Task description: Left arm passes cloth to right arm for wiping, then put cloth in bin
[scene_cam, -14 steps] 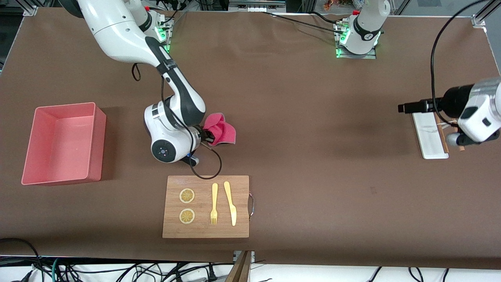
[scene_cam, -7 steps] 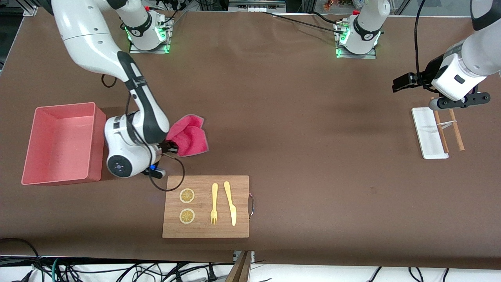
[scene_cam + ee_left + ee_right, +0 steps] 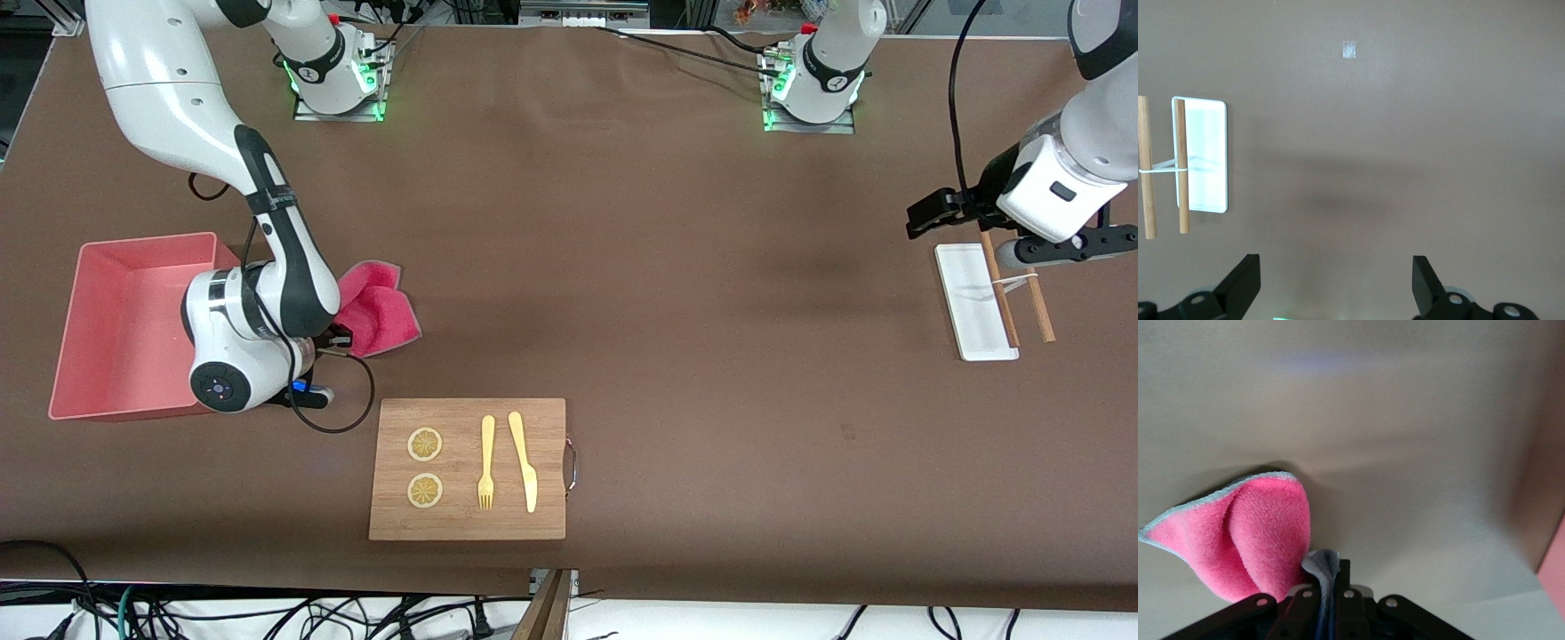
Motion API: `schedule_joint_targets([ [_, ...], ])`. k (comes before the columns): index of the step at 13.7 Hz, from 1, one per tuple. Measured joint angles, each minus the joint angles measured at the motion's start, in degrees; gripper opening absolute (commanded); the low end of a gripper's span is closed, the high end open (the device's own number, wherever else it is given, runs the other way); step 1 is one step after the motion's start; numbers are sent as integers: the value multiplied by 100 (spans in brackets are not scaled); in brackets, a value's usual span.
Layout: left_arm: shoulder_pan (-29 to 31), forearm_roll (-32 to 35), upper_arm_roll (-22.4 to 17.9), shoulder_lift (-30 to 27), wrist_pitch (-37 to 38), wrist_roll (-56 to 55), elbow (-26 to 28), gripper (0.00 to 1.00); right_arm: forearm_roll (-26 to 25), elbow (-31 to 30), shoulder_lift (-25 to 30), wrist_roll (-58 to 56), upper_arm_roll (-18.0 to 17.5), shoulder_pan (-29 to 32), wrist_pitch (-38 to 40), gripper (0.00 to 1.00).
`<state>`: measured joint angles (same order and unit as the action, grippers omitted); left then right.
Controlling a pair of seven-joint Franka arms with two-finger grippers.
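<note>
Table: bin point(image 3: 133, 267) bare (cloth point(image 3: 378, 307) beside).

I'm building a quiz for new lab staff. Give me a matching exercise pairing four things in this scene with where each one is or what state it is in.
Things:
1. cloth
2. left claw
3. fork
4. bin

Places or states:
A. on the wooden board
B. open, over bare table by the white tray
C. pinched in the right claw
D. at the right arm's end of the table

Pairs: 1-C, 2-B, 3-A, 4-D
</note>
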<state>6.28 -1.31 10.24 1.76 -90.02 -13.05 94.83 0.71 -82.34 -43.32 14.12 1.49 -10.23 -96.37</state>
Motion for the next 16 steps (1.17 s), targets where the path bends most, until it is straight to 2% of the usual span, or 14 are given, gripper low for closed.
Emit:
schedule_joint_targets([
  [5, 200, 7, -41, 94, 0, 569, -121, 100, 41, -14, 3, 438, -66, -291, -166, 0],
  [8, 380, 7, -55, 97, 1, 696, -162, 100, 481, -18, -45, 1013, -90, -593, -446, 0],
  [13, 381, 7, -39, 97, 3, 697, -212, 100, 776, -25, -156, 2498, -127, -1457, -1174, 0],
  [16, 381, 7, -39, 97, 3, 697, -214, 100, 1230, -25, -205, 3178, -124, -1850, -1583, 0],
])
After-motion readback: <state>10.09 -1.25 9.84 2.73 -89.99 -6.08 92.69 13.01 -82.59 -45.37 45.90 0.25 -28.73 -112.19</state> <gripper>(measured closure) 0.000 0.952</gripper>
